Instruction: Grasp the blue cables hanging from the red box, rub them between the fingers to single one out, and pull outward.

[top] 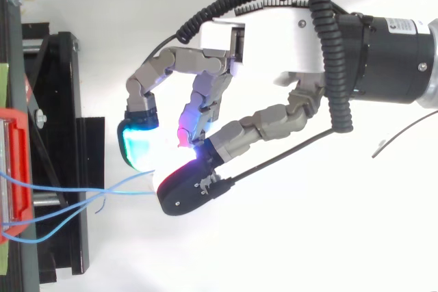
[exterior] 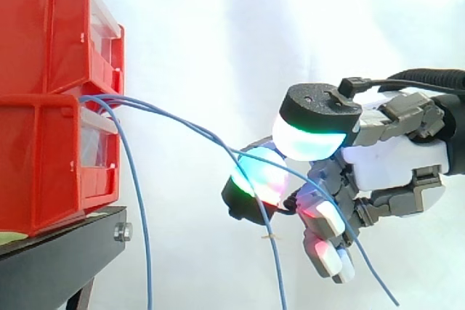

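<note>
Blue cables, thin and pale blue, come out of the gap between the two stacked red bins on the black stand. One strand curves down beside the lower bin and hangs past the stand's edge. The others slope down to the right, close together and fairly straight, to the hand, which is in the air well apart from the bins, before the white curtain.

The hand is partly open around these strands: its curled fingers have not yet pinched them between a white-green glowing pad and a green-and-red one. In the top view the strands are spread apart at the bin and cross short of the hand. Past the pads, one loose end drops almost straight down and another slants off to the lower right.
</note>
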Controlling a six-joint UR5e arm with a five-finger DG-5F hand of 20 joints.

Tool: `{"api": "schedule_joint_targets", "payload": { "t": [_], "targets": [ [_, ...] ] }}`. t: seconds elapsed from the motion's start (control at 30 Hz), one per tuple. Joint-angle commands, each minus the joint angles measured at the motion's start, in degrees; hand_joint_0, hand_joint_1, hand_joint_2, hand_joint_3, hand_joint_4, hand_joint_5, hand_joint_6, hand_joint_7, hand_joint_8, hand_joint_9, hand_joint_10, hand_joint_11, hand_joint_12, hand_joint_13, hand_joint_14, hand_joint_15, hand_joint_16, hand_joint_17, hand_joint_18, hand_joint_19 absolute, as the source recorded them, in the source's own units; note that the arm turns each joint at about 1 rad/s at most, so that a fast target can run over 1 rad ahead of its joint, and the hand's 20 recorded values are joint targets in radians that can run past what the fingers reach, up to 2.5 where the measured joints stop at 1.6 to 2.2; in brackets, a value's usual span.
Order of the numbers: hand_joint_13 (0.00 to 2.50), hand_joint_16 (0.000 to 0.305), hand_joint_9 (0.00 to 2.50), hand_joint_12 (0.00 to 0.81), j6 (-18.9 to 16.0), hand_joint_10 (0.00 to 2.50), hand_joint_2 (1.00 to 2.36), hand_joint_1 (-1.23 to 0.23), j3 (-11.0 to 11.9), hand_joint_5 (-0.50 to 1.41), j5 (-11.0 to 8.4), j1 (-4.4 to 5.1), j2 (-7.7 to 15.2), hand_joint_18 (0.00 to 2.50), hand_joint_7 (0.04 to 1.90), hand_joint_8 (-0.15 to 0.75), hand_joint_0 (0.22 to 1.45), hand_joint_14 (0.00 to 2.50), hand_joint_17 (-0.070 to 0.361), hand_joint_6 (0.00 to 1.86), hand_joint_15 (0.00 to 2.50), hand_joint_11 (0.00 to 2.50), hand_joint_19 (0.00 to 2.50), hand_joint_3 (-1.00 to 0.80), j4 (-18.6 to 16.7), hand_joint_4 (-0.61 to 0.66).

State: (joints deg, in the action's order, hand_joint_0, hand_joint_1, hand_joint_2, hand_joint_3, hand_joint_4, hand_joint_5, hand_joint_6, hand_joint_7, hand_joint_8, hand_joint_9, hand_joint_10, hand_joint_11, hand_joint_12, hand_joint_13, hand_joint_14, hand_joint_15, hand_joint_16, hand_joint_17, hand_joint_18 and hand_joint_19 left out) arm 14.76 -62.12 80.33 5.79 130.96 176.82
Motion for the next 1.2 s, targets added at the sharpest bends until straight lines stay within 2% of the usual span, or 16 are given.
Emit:
{"api": "schedule_joint_targets", "payload": {
  "t": [0.0,0.37,0.63,0.93,1.07,1.17],
  "targets": [
    [1.14,0.059,1.2,0.427,0.0,0.02,1.0,-0.71,-0.02,-0.1,0.0,-0.08,0.0,1.0,1.05,0.322,0.49,0.02,0.134,0.78,0.52,0.68,0.59,-0.48,0.01,0.05],
    [1.15,0.06,1.21,0.433,0.0,0.02,1.0,-0.78,-0.02,-0.1,0.0,0.01,0.0,1.01,1.06,0.317,0.49,0.02,0.135,0.78,0.53,0.68,0.59,-0.5,0.01,0.06],
    [1.13,0.055,1.17,0.401,-0.09,0.02,1.0,-0.89,-0.02,-0.13,0.09,0.01,0.0,0.98,1.04,0.291,0.56,0.02,0.124,0.84,0.56,0.72,0.62,-0.49,0.01,0.04],
    [1.13,0.054,1.16,0.39,-0.09,0.03,1.0,-0.91,-0.02,-0.14,0.09,0.01,0.0,0.97,1.0,0.283,0.6,0.02,0.12,0.86,0.58,0.75,0.62,-0.47,0.01,0.04],
    [1.13,0.053,1.15,0.385,0.0,0.02,1.01,-0.93,-0.02,-0.14,0.09,0.01,0.0,0.97,0.99,0.277,0.63,0.02,0.119,0.86,0.58,0.76,0.62,-0.42,0.01,0.04],
    [1.14,0.052,1.16,0.384,0.0,0.02,1.01,-0.91,-0.02,-0.14,0.09,0.01,0.0,0.97,1.01,0.28,0.65,0.02,0.117,0.88,0.58,0.78,0.63,-0.32,0.01,0.01]
  ]
}}
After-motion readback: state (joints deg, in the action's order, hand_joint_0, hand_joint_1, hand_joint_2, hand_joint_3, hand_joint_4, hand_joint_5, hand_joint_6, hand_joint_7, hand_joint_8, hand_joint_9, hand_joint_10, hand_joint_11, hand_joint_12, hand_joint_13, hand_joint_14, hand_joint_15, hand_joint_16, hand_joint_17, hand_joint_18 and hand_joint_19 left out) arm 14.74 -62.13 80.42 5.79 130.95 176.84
